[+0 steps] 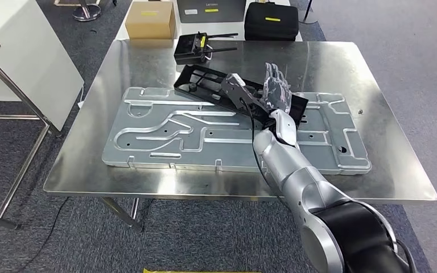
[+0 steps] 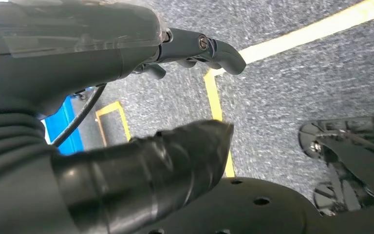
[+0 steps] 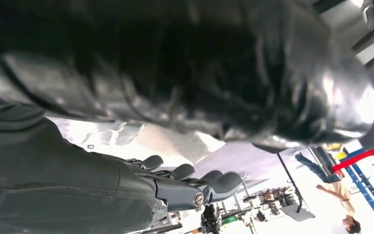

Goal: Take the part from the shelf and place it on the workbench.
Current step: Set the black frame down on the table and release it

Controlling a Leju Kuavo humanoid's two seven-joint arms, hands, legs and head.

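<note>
the right robot hand [image 1: 276, 91] reaches over the steel bench [image 1: 375, 142], its fingers spread above the black plastic part [image 1: 205, 79]. whether it grips the part or only hovers over it, i cannot tell. in the right wrist view the dark fingers [image 3: 214, 183] are apart, with the hand's own glossy black thumb [image 3: 199, 73] close above them. the part lies tilted, partly on the far edge of the large stamped metal panel [image 1: 176, 133] that lies beneath and to the left of the hand. beyond the hand sit a small black tray with rods [image 1: 196, 45], a cardboard box [image 1: 151, 20] and a black case [image 1: 272, 21]. the left robot hand [image 2: 126, 97] hangs over grey carpet [image 2: 297, 87] with yellow floor tape [image 2: 216, 105]; it holds nothing, fingers loosely curved and apart from the thumb.
</note>
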